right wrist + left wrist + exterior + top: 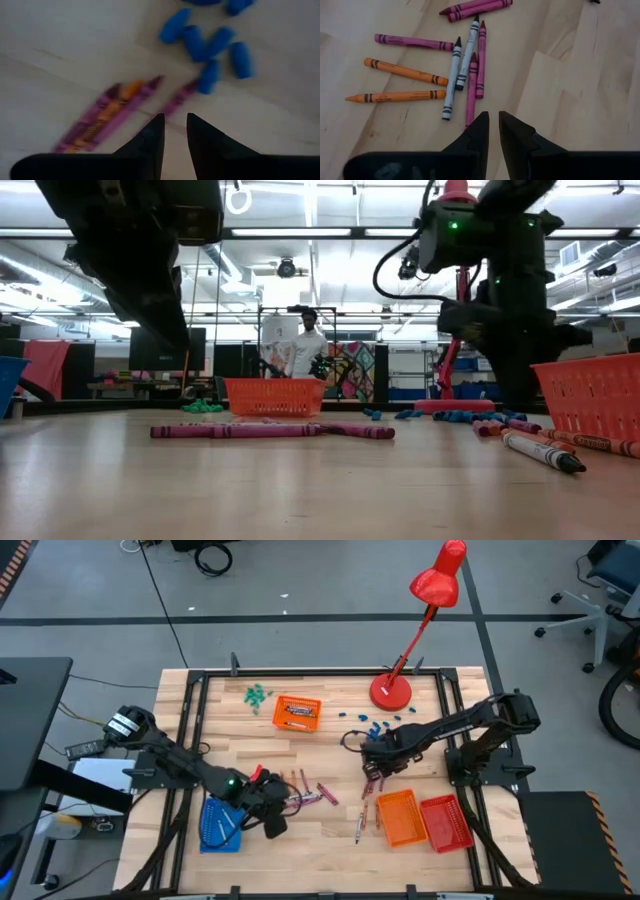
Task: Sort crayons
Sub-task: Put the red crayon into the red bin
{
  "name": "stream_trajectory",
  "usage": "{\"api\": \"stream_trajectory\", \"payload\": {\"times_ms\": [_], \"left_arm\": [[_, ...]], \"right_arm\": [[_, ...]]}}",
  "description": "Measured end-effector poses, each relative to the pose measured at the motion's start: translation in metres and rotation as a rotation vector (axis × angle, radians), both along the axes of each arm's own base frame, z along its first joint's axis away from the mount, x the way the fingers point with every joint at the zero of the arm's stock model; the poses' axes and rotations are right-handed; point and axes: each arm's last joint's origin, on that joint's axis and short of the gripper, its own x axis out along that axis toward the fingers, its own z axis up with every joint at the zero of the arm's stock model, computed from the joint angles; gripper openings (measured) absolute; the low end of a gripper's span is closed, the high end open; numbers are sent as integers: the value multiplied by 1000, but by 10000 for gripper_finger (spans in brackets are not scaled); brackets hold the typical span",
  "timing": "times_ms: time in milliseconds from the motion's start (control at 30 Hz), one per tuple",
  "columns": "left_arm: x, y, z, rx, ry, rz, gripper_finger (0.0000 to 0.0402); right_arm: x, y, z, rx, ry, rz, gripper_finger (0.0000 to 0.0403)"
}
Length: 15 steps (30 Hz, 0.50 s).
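Several crayons, magenta, orange and grey-white (455, 75), lie flat on the wooden table just ahead of my left gripper (494, 122), which hovers near the table's front left (272, 816) with a narrow gap and nothing between its fingers. More purple and orange crayons (112, 115) lie under my right gripper (175, 122), which points down over the table's right middle (372, 770), open and empty. In the low view magenta crayons (270, 431) and a white one (540, 450) lie flat on the table.
An orange tray (297, 712) stands at the far middle, a blue tray (220, 824) at the near left, and an orange tray (400, 817) and a red tray (447, 823) at the near right. Blue pieces (210, 45), green pieces (258, 695) and a red lamp (392, 690) lie farther back.
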Motion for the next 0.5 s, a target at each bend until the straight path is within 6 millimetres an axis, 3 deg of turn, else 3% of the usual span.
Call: {"api": "stream_trajectory", "payload": {"times_ms": [200,500], "left_arm": [[2,3,0,8,-1,-1,52],[-1,6,14,-8,-47,5,52]], "right_arm": [[-1,4,-10,17,-51,-63,87],[-1,12,-10,9,-61,-13,87]]}}
